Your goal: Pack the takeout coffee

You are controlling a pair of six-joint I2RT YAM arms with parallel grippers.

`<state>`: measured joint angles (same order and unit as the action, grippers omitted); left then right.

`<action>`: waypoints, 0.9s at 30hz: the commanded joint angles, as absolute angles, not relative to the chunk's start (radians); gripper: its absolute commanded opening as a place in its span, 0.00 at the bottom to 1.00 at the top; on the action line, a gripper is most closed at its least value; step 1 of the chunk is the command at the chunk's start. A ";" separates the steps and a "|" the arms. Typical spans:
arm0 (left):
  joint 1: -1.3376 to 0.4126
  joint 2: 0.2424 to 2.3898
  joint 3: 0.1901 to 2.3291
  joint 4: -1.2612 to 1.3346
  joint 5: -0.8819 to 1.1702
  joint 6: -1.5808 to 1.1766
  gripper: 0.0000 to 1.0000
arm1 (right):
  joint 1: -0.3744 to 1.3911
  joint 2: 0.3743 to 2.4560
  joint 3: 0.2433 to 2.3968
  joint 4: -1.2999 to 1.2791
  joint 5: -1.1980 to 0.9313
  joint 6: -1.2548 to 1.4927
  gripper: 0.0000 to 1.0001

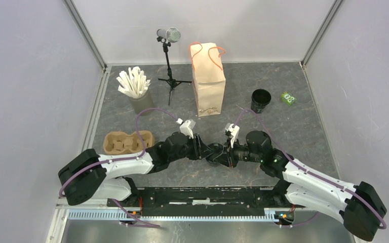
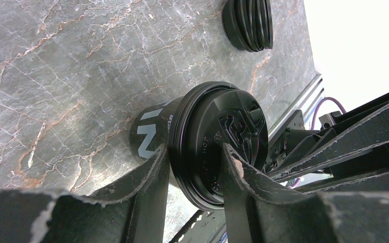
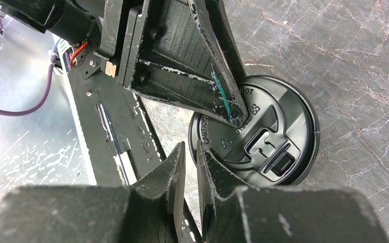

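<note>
The takeout coffee is a small black cup (image 2: pixel 149 129) with a round black lid (image 2: pixel 233 121) that stands on the marble table between the two arms. My left gripper (image 2: pixel 195 152) is shut on it, one finger on top of the lid and the other against the cup's side under the rim. In the right wrist view the lid (image 3: pixel 273 131) shows from above, with the left gripper's finger (image 3: pixel 192 66) lying across it. My right gripper (image 3: pixel 191 148) is shut and empty, just beside the lid's edge. In the top view both grippers (image 1: pixel 216 153) meet and hide the cup.
A tall brown paper bag (image 1: pixel 208 81) with orange handles stands at the back centre. A grey cup of white sticks (image 1: pixel 137 86), a microphone tripod (image 1: pixel 168 55), a cardboard cup carrier (image 1: pixel 126 143), a black stack of cups (image 1: pixel 261 99) and a small green packet (image 1: pixel 287 97) are around.
</note>
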<state>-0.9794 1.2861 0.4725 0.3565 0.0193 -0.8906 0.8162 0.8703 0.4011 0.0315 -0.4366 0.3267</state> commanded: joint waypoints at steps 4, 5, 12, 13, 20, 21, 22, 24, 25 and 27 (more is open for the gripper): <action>-1.000 1.332 0.454 0.170 0.022 -0.856 0.45 | 0.821 0.897 0.425 0.045 -0.409 0.298 0.20; -1.000 1.333 0.454 0.170 0.022 -0.857 0.45 | 0.821 0.899 0.426 0.041 -0.407 0.296 0.20; -1.003 1.334 0.452 0.170 0.023 -0.858 0.45 | 0.822 0.895 0.385 0.020 -0.388 0.284 0.20; -1.003 1.333 0.451 0.170 0.021 -0.859 0.45 | 0.821 0.894 0.373 0.015 -0.381 0.283 0.20; -1.004 1.343 0.454 0.170 0.020 -0.859 0.45 | 0.821 0.879 0.291 0.011 -0.369 0.278 0.20; -1.006 1.346 0.454 0.170 0.022 -0.859 0.45 | 0.821 0.876 0.282 0.009 -0.368 0.278 0.20; -1.006 1.347 0.454 0.170 0.020 -0.858 0.45 | 0.821 0.874 0.273 0.003 -0.370 0.276 0.20; -1.006 1.351 0.453 0.170 0.016 -0.858 0.45 | 0.820 0.874 0.263 0.003 -0.368 0.270 0.20; -1.006 1.353 0.454 0.170 0.015 -0.857 0.45 | 0.821 0.872 0.254 -0.028 -0.359 0.268 0.20; -1.006 1.359 0.456 0.170 0.015 -0.854 0.45 | 0.821 0.869 0.230 -0.031 -0.346 0.275 0.20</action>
<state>-0.9890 1.3029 0.4835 0.3573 0.0196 -0.8906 0.8162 0.8482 0.3130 0.1467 -0.4007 0.3042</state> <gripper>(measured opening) 0.455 0.200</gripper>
